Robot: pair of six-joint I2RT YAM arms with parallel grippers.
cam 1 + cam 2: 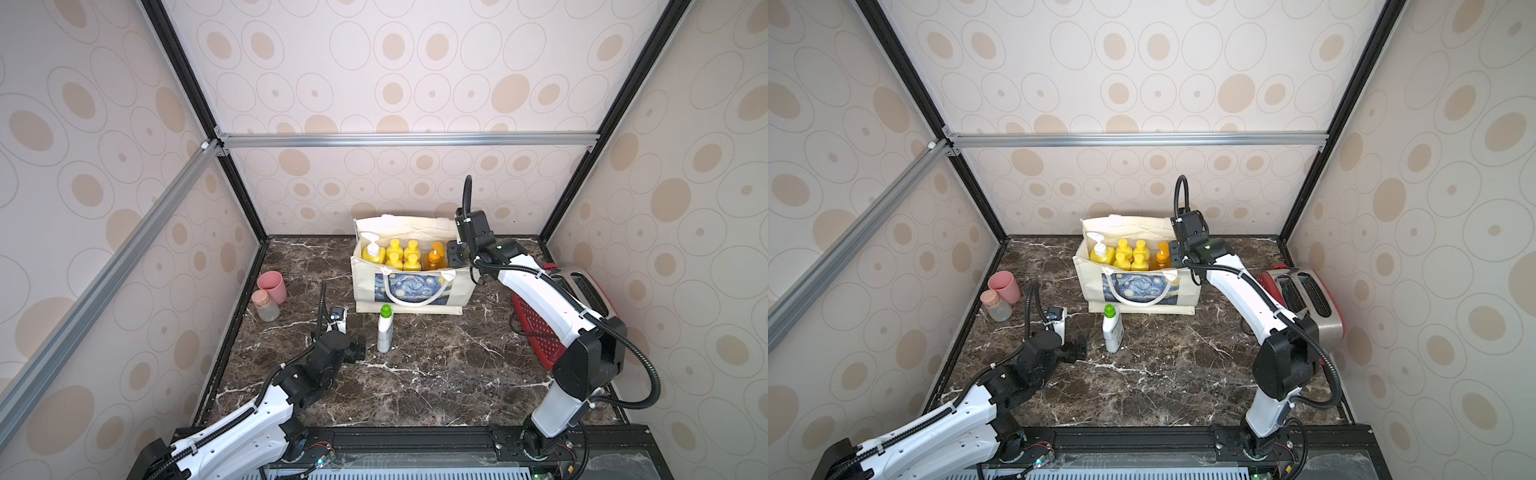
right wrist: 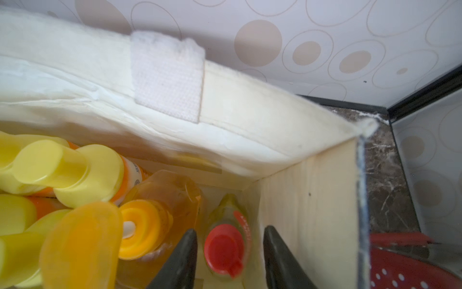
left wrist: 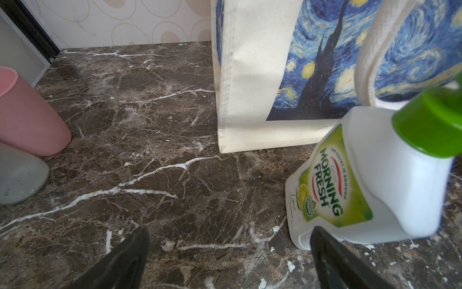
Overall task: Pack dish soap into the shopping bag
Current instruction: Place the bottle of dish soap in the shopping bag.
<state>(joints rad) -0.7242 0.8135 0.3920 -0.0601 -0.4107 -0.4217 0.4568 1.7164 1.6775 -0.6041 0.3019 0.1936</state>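
Note:
The shopping bag [image 1: 365, 286] [image 1: 1090, 282] stands open at the back of the table. Inside it are a yellow pump bottle [image 1: 372, 251], several small yellow-capped yellow bottles [image 1: 402, 253] [image 2: 75, 172] and a clear orange pump bottle [image 1: 434, 257] [image 2: 160, 197]. A greenish red-capped bottle [image 2: 223, 247] stands at the bag's right end. My right gripper [image 2: 230, 230] [image 1: 455, 253] is open around its cap, with a gap on each side. A white green-capped bottle [image 1: 385, 330] [image 1: 1113, 330] [image 3: 400, 180] stands upright in front of the bag. My left gripper [image 3: 228, 232] [image 1: 359, 347] is open and empty just left of it.
A pink cup [image 1: 272, 286] and a cork-stoppered jar [image 1: 266, 305] stand at the left wall. A toaster with a red [image 1: 1304, 299], white-dotted side sits on the right, under the right arm. Enclosure walls close in three sides.

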